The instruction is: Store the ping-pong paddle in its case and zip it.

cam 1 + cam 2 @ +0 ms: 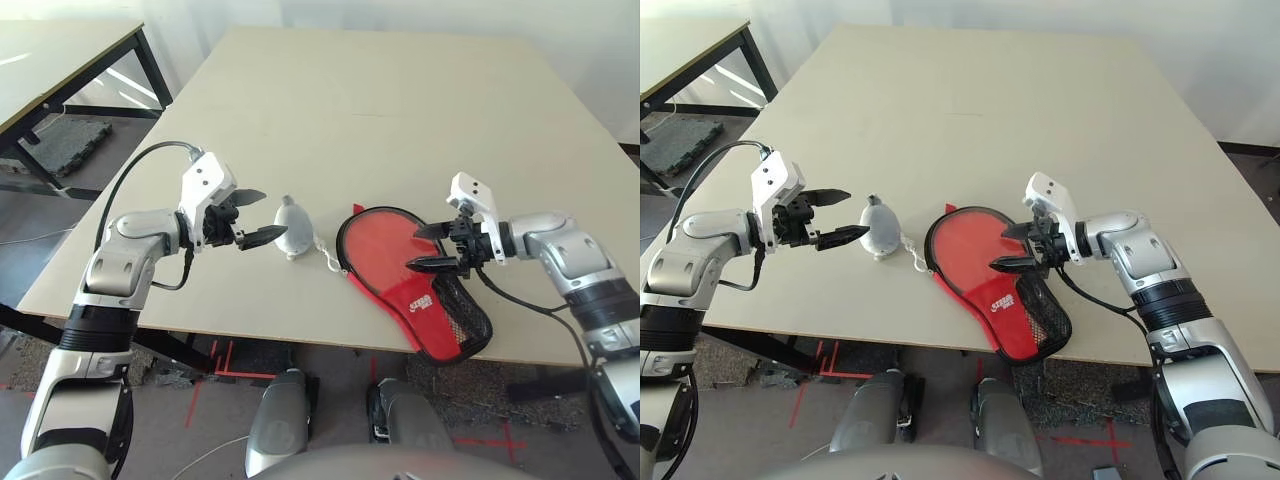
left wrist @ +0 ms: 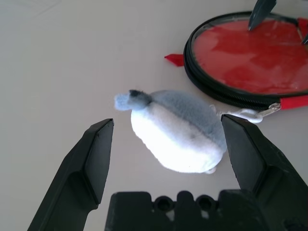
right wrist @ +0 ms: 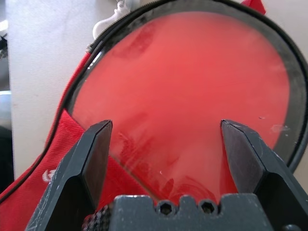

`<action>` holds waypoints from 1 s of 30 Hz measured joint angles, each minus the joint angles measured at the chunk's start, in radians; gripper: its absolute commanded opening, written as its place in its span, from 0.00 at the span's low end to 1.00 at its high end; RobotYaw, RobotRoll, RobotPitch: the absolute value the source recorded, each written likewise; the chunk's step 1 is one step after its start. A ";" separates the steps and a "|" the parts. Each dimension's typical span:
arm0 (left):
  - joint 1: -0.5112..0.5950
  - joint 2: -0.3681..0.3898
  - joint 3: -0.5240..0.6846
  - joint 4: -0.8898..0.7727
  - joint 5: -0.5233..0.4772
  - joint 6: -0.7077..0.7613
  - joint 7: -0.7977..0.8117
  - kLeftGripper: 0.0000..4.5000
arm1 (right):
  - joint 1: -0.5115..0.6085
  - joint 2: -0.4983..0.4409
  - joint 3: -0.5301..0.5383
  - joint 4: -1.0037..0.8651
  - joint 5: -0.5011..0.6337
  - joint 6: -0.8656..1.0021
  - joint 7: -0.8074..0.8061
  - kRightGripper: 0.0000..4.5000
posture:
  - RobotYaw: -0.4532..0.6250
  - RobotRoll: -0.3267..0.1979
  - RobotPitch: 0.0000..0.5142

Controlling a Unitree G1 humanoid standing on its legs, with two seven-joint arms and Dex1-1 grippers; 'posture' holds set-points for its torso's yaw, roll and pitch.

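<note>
Left jaws and right jaws standing open, empty. Case (image 1: pixel 425 312) probably bending softly at fabric end, paddle (image 3: pixel 192 82) stiffening round part; rim offering best hold.

The left forearm (image 1: pixel 107 330) rises from the lower left of the left eye view, bends at its silver wrist (image 1: pixel 135 250) and points its pincer (image 1: pixel 262 215) inward, toward the robot's right. The right forearm (image 1: pixel 605 315) comes up from the lower right, and its wrist (image 1: pixel 560 245) turns the right pincer (image 1: pixel 422 248) inward, toward the left. Both pincers stand open, their black fingers (image 2: pixel 98 159) parted with nothing between the tips. The two pincers hang well apart, facing each other, each under a white wrist bracket (image 1: pixel 207 188).
</note>
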 measured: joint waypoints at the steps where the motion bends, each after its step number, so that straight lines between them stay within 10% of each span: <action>1: 0.000 -0.006 0.000 0.000 0.000 0.003 0.006 1.00 | 0.000 0.009 0.000 0.010 -0.003 -0.004 -0.003 0.99 | 0.60 0.62 0.13; 20: -0.051 -0.078 -0.100 0.134 0.078 0.036 0.094 1.00 | 0.001 0.052 -0.012 0.046 -0.031 -0.030 -0.045 0.99 | 0.57 0.62 0.16; 30: -0.137 -0.143 -0.102 0.245 0.125 -0.007 0.191 0.30 | 0.015 0.063 -0.016 0.024 -0.030 -0.029 -0.069 1.00 | 0.56 0.62 0.15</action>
